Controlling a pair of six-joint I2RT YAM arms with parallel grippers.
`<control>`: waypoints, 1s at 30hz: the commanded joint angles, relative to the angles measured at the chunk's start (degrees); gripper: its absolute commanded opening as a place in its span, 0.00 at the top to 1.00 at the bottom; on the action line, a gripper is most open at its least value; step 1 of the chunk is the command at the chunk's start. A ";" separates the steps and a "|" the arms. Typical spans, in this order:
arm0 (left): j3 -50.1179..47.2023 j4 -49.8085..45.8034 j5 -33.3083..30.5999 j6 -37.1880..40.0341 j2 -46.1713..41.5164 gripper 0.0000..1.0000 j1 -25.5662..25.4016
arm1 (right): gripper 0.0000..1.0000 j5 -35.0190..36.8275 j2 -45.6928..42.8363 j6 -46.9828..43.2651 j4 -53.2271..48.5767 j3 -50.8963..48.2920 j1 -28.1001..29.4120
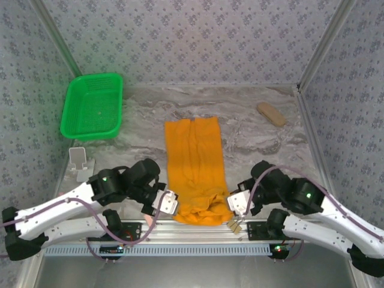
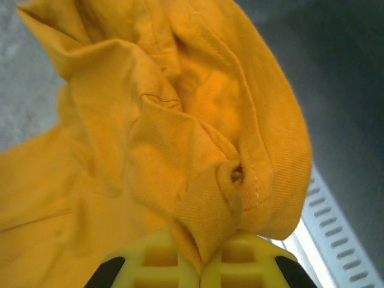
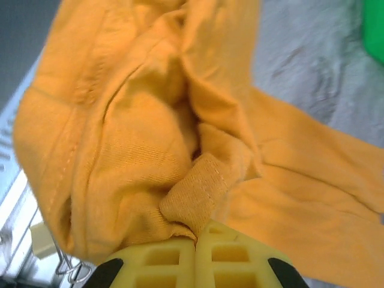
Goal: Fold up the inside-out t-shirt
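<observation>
inside-out t-shirt (image 1: 195,162) on the bench (image 1: 258,129) as a long strip, its bunched end between the two sets of jaws. left jaws closed tight on a fabric fold, right jaws likewise, with the cloth spreading ahead of each.

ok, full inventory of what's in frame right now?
t-shirt: 1, orange-yellow, long strip mid-table, near end bunched
basket: 1, green, far left
block: 1, tan, oblong, far right
stand: 1, white, left edge, nearer than the basket
clips: beige, small, near edge by the t-shirt's right corner; count unclear
table: 1, grey marbled
left gripper: 1, yellow, shut on the t-shirt's near-left end
right gripper: 1, yellow, shut on the t-shirt's near-right end
</observation>
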 commanded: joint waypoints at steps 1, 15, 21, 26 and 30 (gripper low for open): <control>6.15 -1.34 4.55 -9.71 -0.58 1.00 2.77 | 1.00 -3.07 3.28 13.50 -2.19 6.79 -1.60; 1.62 23.56 33.97 -36.08 11.51 1.00 36.66 | 1.00 -31.99 20.57 34.41 15.45 7.46 -34.35; 5.83 19.79 32.93 -36.62 19.58 1.00 44.29 | 1.00 -32.08 29.80 42.94 17.67 10.28 -41.48; 5.01 25.53 30.28 -40.86 26.18 1.00 50.10 | 1.00 -29.98 41.25 49.61 25.39 12.84 -43.70; 5.88 29.93 22.94 -43.32 37.12 1.00 51.75 | 1.00 -22.90 52.45 53.17 31.92 16.83 -43.34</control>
